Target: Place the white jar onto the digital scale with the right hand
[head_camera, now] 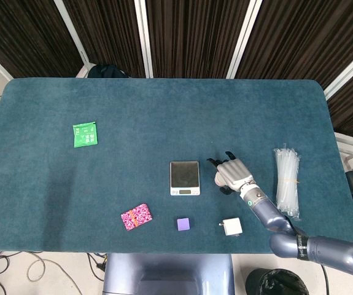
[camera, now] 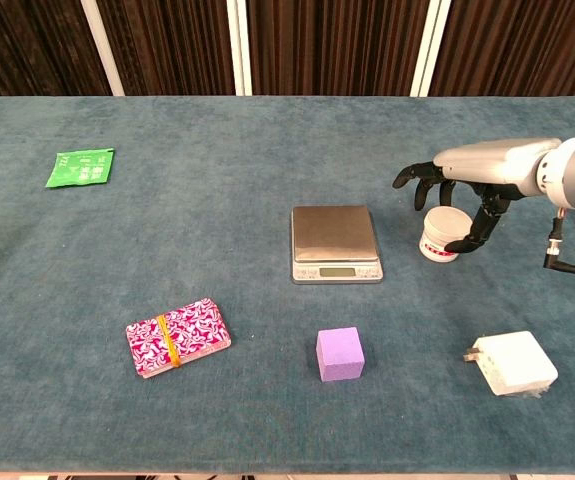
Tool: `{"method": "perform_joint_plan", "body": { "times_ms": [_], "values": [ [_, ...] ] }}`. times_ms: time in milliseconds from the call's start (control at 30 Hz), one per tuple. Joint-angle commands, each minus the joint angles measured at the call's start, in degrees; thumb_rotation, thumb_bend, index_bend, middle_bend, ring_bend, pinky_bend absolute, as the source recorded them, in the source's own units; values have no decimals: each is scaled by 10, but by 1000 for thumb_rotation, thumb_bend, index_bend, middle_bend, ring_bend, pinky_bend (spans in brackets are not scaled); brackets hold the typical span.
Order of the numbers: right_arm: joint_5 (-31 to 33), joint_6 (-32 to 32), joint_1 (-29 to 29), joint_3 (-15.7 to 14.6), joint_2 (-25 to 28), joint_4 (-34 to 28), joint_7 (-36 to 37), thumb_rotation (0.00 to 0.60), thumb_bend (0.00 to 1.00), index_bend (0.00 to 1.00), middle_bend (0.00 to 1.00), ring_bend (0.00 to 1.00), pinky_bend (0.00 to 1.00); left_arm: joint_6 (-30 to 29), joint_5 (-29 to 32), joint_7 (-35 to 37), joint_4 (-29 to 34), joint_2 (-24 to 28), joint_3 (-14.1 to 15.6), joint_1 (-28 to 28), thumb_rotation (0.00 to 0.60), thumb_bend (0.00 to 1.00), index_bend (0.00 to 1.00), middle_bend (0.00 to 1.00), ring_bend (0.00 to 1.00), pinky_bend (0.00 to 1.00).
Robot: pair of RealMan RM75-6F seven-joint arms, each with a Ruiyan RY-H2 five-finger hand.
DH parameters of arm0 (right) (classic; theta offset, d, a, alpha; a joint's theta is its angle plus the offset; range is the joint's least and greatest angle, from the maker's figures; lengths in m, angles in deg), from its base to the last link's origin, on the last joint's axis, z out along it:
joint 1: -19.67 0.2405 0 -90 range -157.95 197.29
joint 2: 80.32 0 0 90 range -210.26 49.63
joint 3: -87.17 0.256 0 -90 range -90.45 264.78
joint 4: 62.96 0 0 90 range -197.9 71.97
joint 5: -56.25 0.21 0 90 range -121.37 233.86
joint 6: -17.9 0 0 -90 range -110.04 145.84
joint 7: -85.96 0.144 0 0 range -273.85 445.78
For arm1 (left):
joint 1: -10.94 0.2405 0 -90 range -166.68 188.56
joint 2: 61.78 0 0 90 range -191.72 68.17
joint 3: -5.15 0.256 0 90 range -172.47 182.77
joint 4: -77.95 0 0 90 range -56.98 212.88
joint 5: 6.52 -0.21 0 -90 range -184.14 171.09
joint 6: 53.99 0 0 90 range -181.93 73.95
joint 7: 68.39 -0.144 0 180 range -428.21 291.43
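Note:
The white jar (camera: 437, 238) stands on the blue table just right of the digital scale (camera: 334, 236), apart from it. My right hand (camera: 459, 188) arches over the jar with its fingers spread. The thumb curls down by the jar's right side, and the other fingers hang above its left rim without closing on it. From the head view the right hand (head_camera: 233, 174) covers most of the jar (head_camera: 218, 180), and the scale (head_camera: 184, 177) lies bare to its left. The left hand does not show in either view.
A purple cube (camera: 340, 354) and a white plug adapter (camera: 512, 363) lie near the front edge. A pink patterned packet (camera: 178, 337) sits front left, a green sachet (camera: 80, 167) far left. A bundle of clear plastic tubes (head_camera: 287, 180) lies to the right of the hand.

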Motion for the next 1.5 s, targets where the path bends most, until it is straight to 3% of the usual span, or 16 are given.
{"method": "perform_joint_plan", "body": {
  "times_ms": [33,400,700,1000,1267,1500],
  "values": [
    [1,3,4,-4,-6,10,4,600,356,113,266,345,9,0,0,-1,0,0,0,0,600,773,50,0,0,0],
    [3,4,11,-10,-16,30,14,600,356,194,343,432,53,1,2,0,0,1,-1,0,600,773,52,0,0,0],
    [3,-5,10,-14,-23,36,15,600,480,263,395,494,81,1,3,2,1,2,-1,0,600,773,54,0,0,0],
    [0,-13,12,-14,-19,32,12,600,528,288,404,535,132,1,3,2,2,2,-1,1,600,773,55,0,0,0],
    [0,-14,28,-1,0,0,4,600,529,329,415,539,103,1,4,4,3,2,-2,1,600,773,56,0,0,0],
    [24,-6,60,16,-4,-20,-18,600,528,330,415,538,161,0,4,5,4,3,-2,1,600,773,57,0,0,0]
  ]
}}
